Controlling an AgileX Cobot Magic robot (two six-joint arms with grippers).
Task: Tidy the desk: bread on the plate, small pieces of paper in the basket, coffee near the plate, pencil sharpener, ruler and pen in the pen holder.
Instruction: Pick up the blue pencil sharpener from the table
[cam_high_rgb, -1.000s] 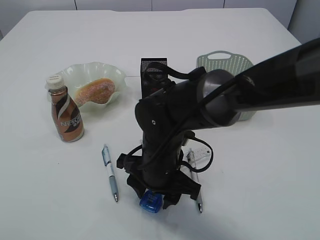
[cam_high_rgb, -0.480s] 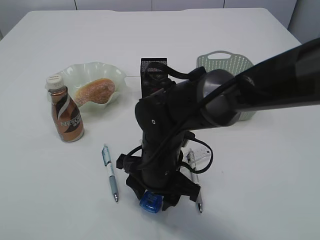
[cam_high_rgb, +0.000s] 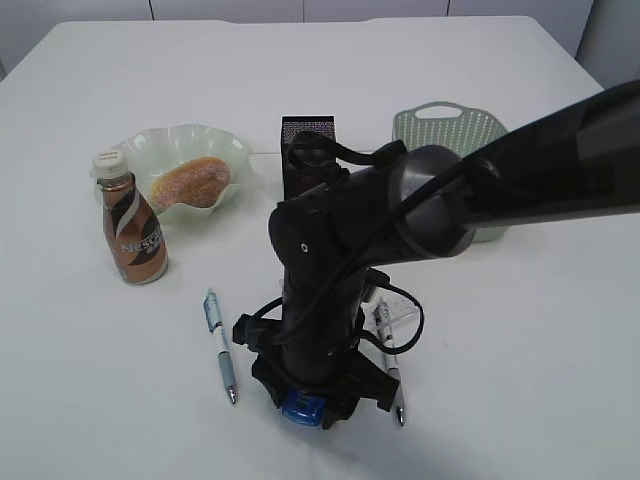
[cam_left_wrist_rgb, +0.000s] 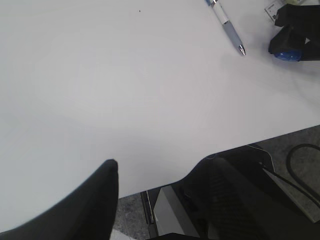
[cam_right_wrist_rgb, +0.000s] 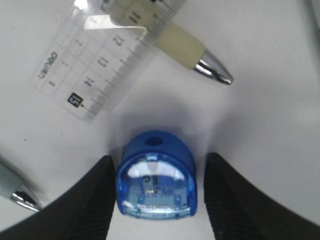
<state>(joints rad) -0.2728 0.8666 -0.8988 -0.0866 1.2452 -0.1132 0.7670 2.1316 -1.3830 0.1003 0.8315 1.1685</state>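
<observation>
**Right arm dropped lower over the sharpener**

Since the earlier frames the right arm had sunk, its gripper (cam_right_wrist_rgb: 155, 192) bracketing the small blue translucent dome-shaped pencil sharpener (cam_right_wrist_rgb: 155, 176). The jaws stood apart, one finger on each side with narrow gaps, not visibly clamping. The sharpener sat on the plain white desk (cam_high_rgb: 90, 380). Just beyond it lay the short clear ruler with black marks (cam_right_wrist_rgb: 102, 55), a cream-barrelled silver-tipped pen (cam_right_wrist_rgb: 192, 52) across it. A second pen, blue-grey (cam_high_rgb: 220, 345), lay left. Farther back stood the black mesh pen holder (cam_high_rgb: 308, 135), the grey-green perforated basket (cam_high_rgb: 445, 125), the ruffled pale green plate (cam_high_rgb: 235, 150) holding the golden bun (cam_high_rgb: 190, 182), and the brown Nescafe bottle (cam_high_rgb: 130, 230). The left gripper (cam_left_wrist_rgb: 150, 182) hung open at the desk edge, holding nothing.
</observation>
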